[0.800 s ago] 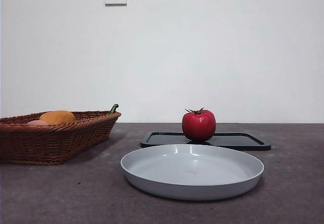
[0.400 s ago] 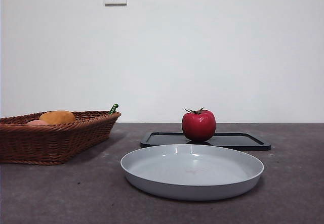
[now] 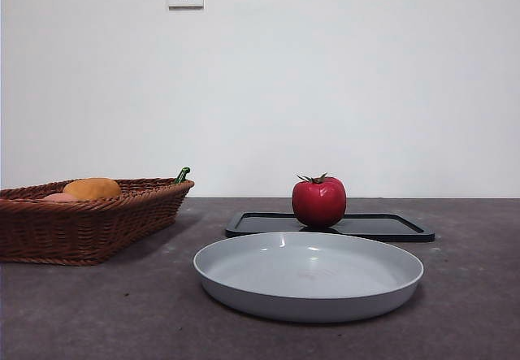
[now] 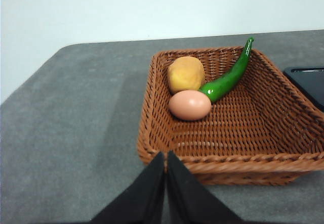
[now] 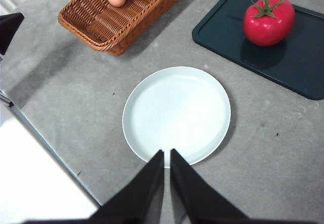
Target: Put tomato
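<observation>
Grey table [image 3: 97,311], unlabelled tomato [image 3: 318,201] on black tray [image 3: 390,227].

You had a glossy, smooth-skinned tomato [image 3: 318,202] that caught the light like plastic, sitting on a dark tray [image 3: 382,227] with a smooth, slightly shiny finish, while the pale grey plate [image 3: 309,276] looked smooth with a soft sheen. The basket [image 4: 263,133] was rough woven brown wicker, and in it you saw a glossy green pepper [image 4: 230,76], a smooth matt egg [image 4: 190,105] and a dull, slightly rough orange-yellow fruit [image 4: 186,74]. The table [image 5: 283,148] under it all was matt grey and faintly speckled.
</observation>
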Available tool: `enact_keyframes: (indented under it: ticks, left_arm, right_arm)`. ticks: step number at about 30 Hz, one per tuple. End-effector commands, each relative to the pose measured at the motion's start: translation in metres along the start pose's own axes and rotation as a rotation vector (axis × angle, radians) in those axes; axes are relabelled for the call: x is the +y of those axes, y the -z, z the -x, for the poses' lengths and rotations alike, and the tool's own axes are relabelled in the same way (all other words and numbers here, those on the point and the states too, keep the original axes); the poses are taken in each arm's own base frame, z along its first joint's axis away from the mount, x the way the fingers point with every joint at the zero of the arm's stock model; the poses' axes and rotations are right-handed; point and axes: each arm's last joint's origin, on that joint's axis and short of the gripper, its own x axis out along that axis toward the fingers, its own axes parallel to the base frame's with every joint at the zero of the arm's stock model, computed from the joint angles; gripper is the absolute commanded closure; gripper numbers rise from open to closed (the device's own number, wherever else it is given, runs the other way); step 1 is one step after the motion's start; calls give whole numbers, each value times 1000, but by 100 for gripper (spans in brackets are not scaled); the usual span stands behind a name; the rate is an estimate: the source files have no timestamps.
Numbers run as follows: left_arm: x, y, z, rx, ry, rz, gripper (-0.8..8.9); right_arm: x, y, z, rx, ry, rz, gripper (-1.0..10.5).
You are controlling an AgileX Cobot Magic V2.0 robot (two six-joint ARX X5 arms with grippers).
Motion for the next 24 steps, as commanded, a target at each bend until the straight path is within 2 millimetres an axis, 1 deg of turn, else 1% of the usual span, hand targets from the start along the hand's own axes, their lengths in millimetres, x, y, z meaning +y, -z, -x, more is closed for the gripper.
enact_keyframes:
  ticks: [1,3,24]
  left_arm:
    - [0,5,-1,14,-6,8,806]
    - [0,10,-2,48,-4,15,806]
    - [0,10,-2,48,-3,11,806]
  right_arm:
    - [1,-3,0,-9,-7,1,939]
    - [1,-3,0,-9,-7,2,939]
    - [1,-3,0,-9,-7,2,939]
